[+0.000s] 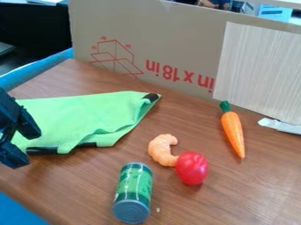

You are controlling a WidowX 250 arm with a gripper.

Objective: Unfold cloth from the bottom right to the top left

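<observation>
The gripper (25,144) hangs at the view's left edge, by the cloth's (82,118) left end, jaws apart. Desk (264,176) runs between cloth and can (134,191), and toward the cardboard (176,44) behind. The green cloth lies folded and rippled, with dark trim along its near edge.

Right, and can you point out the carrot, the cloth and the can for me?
Carrot (234,132): camera view, middle of its orange body.
Cloth (76,119): camera view, its bright green upper face.
Can (134,189): camera view, the green band around its side.
</observation>
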